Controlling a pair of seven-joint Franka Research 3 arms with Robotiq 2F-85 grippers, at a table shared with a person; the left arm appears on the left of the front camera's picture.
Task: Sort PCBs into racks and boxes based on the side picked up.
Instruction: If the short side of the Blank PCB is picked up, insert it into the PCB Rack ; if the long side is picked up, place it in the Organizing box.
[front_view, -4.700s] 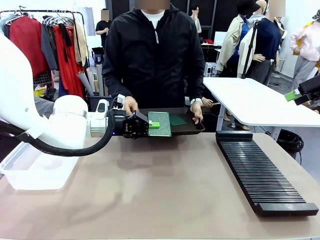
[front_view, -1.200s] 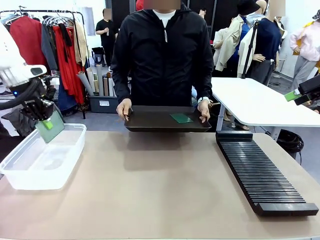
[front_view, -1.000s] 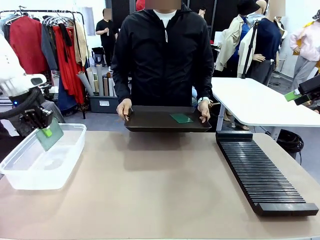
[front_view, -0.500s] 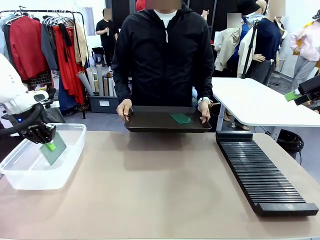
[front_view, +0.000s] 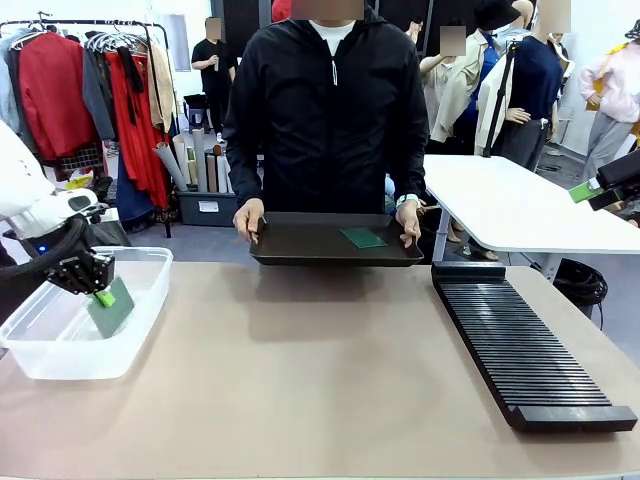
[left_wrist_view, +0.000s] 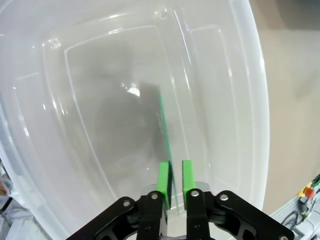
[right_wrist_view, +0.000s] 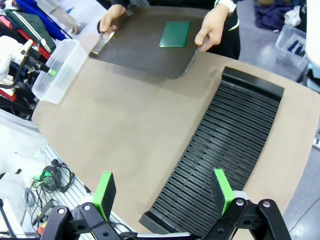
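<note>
A clear plastic box (front_view: 62, 352) stands at the table's left end. Inside it, my left gripper (front_view: 97, 291) is low down, with a green PCB (front_view: 112, 307) tilted below it. The left wrist view shows the PCB (left_wrist_view: 164, 130) edge-on between the green pads (left_wrist_view: 163, 181). It lies against one pad with a narrow gap to the other, so the jaws are slightly open. A second PCB (front_view: 361, 237) lies on the black tray (front_view: 300, 244) that a person holds. The long black rack (front_view: 520, 350) lies at the right. My right gripper (right_wrist_view: 164, 192) hangs open high above the rack (right_wrist_view: 225, 150).
The person stands at the far edge with both hands (front_view: 248, 214) on the tray's handles. A white table (front_view: 520, 205) stands beyond the rack, and a clothes rail (front_view: 90, 90) at the back left. The brown tabletop (front_view: 300, 380) lies between box and rack.
My left gripper has come down with the PCB from the tray to low inside the box. Its jaws have begun to part. The person and tray have shifted a little to the right; the rack has not moved.
</note>
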